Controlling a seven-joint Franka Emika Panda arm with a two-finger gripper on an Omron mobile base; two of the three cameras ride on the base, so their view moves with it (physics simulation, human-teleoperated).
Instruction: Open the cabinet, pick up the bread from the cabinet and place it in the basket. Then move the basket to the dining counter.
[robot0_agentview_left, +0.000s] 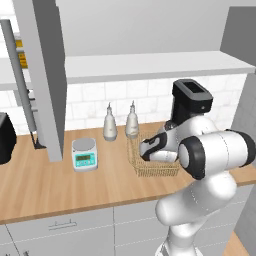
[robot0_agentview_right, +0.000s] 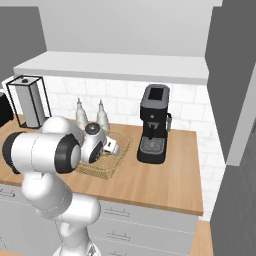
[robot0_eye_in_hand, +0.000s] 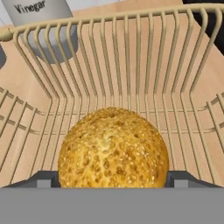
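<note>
The bread, a round golden-brown seeded roll, sits low inside the tan wire basket, with the mesh walls rising around it. My gripper has a finger tip against each side of the roll, jaws wide and closed on it. From the base, the hand reaches down into the basket on the wooden worktop. The cabinet's left door hangs open above the worktop. The dining counter is out of view.
Two vinegar bottles stand just behind the basket. A kitchen scale sits to its left and a black coffee machine to its right. A paper towel holder stands at the far left.
</note>
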